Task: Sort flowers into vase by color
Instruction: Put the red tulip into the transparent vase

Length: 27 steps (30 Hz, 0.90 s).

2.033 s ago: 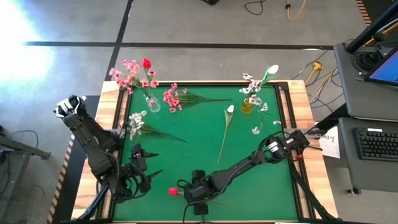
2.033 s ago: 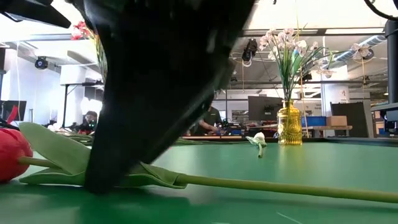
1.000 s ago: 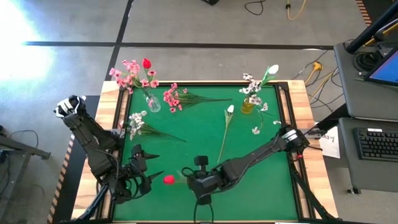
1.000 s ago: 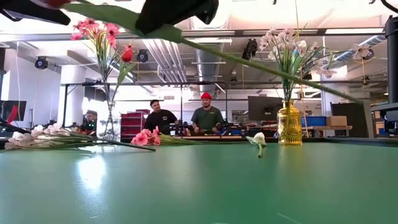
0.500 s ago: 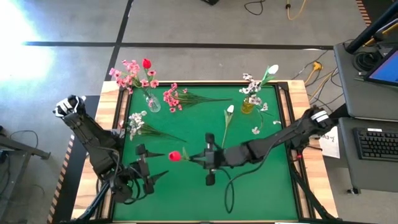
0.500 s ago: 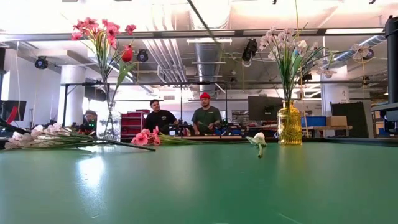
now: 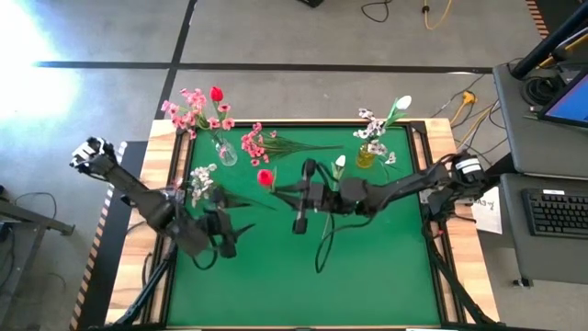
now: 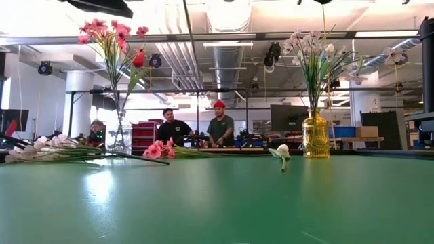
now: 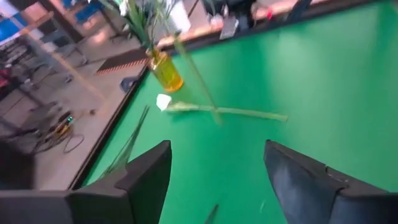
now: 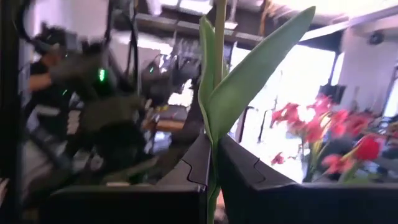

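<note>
Grey concrete floor [image 7: 276, 37], overhead ducts [image 8: 230, 61]

A clear glass vase [image 8: 121, 135] of pink and red flowers [image 8: 112, 34] stands at ten o'clock on the green table [image 8: 217, 203], an amber vase [image 8: 315, 135] of white blossoms [image 8: 308, 44] at two o'clock. White sprays [image 8: 41, 146] lie at nine o'clock, pink blossoms at eleven, a white tulip bud [image 8: 280, 154] near centre. Two people [image 8: 196, 127] stand beyond.
</note>
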Each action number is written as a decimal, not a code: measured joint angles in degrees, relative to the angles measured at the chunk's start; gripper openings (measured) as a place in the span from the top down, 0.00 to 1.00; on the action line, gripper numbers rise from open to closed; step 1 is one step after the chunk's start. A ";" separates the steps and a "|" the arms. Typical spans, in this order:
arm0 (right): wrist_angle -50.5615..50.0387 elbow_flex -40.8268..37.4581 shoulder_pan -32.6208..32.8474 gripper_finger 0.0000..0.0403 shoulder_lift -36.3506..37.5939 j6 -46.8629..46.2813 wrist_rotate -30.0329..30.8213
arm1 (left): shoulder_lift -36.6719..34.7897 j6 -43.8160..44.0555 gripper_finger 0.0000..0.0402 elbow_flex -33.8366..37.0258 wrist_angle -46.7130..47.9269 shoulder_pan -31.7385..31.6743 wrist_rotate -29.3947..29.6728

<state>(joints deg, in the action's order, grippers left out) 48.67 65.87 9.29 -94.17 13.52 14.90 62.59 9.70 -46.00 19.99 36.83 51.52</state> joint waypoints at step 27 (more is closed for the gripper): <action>23.08 17.60 -2.75 0.96 -22.91 -0.76 -1.80 | -16.55 -8.60 0.48 29.34 -49.66 -6.96 -5.18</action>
<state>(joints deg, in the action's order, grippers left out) 71.75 83.48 6.55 -117.08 12.76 13.10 46.04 1.10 -16.67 -29.67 29.87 46.34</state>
